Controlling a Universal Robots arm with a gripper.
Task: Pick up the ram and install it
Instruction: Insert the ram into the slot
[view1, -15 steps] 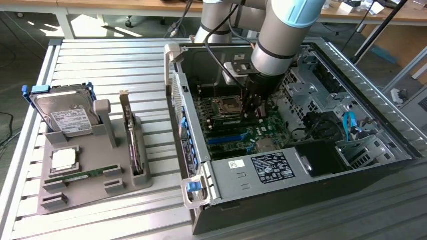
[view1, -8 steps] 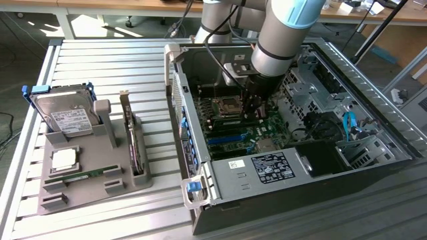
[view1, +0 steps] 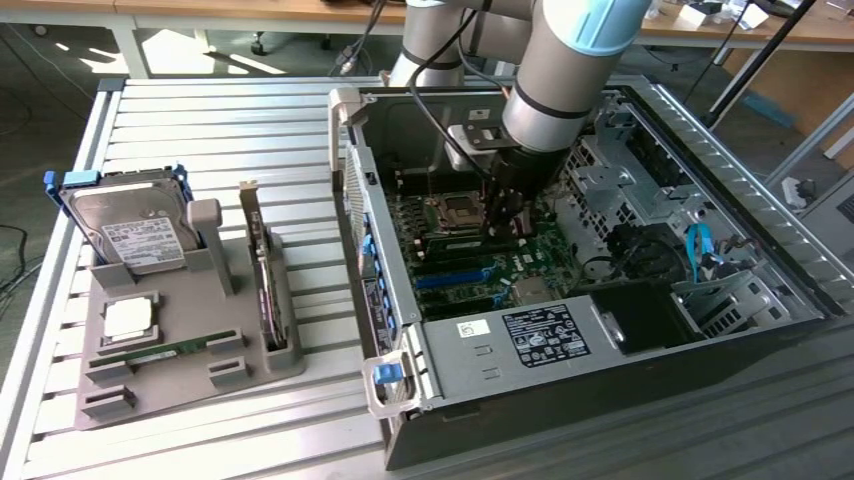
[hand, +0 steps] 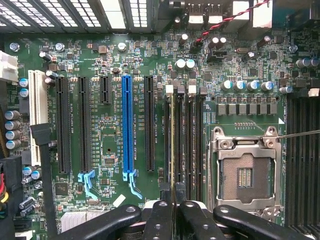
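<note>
- Ram (hand: 173, 140) stands edge-on between the gripper (hand: 174, 206) fingers, which are clenched on it.
- It lies along the memory slots (hand: 196, 145), between the blue PCIe slot (hand: 127, 125) and the empty CPU socket (hand: 245, 172).
- In the exterior view, a grey holder (view1: 187, 345) carries a hard drive (view1: 134, 235) at the left, with the open PC case (view1: 574, 410) at the right.

You have the holder (view1: 174, 375) on the worktop (view1: 200, 120) at the lower left of the exterior view, with the hard drive (view1: 127, 235) at its far end, the processor chip (view1: 127, 318) before it and the expansion card (view1: 271, 290) upright along its right edge. The open case (view1: 747, 300) lies to its right. Inside it, the ram (hand: 173, 140) stands on edge between the fingers (hand: 160, 220), in line with the memory slots (hand: 191, 145) beside the processor socket (hand: 245, 172).
</note>
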